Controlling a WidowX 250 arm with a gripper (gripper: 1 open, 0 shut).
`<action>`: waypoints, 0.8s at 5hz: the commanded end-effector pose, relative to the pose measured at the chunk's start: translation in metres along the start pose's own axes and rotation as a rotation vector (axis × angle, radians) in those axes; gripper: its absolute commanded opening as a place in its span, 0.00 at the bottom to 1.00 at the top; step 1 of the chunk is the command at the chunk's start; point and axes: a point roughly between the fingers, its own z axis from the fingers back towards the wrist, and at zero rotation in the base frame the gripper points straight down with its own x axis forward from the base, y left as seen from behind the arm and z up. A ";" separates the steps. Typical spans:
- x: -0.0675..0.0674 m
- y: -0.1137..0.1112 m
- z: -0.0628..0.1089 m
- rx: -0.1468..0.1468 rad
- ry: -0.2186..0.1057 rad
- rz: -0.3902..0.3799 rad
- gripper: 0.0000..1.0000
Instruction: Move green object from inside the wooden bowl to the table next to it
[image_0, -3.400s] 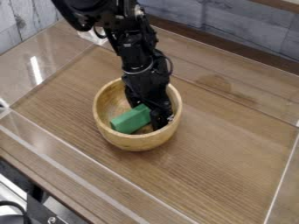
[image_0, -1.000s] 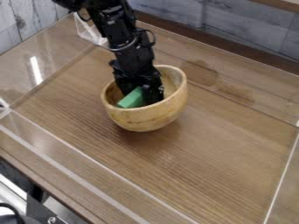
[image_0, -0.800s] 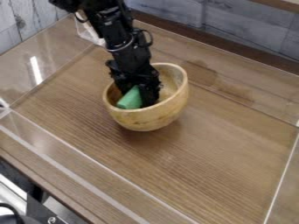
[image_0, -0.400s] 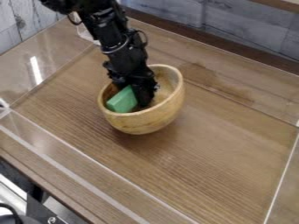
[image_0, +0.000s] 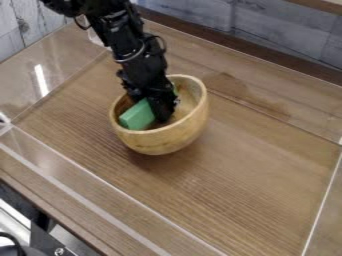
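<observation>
The wooden bowl (image_0: 179, 133) sits left of the table's (image_0: 254, 175) middle, tipped so its right rim stands higher. The green object (image_0: 134, 117) leans inside the bowl against its left wall. My gripper (image_0: 150, 107) reaches steeply down into the bowl from the upper left, its dark fingers closed on the green object's upper right side. The fingertips are partly hidden behind the block and the bowl's rim.
Clear acrylic walls (image_0: 94, 205) border the tabletop at the front, left and right. The black arm (image_0: 118, 35) slants in from the top left. A grey planked wall (image_0: 267, 25) lies behind the table.
The fingers have closed on the green object. Arm, block and bowl have shifted slightly left, and the bowl stays tipped.
</observation>
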 end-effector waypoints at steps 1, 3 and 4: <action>0.003 -0.016 0.001 -0.020 0.031 -0.042 0.00; 0.003 -0.038 0.002 -0.039 0.047 -0.099 1.00; -0.003 -0.046 0.002 -0.038 0.046 -0.100 0.00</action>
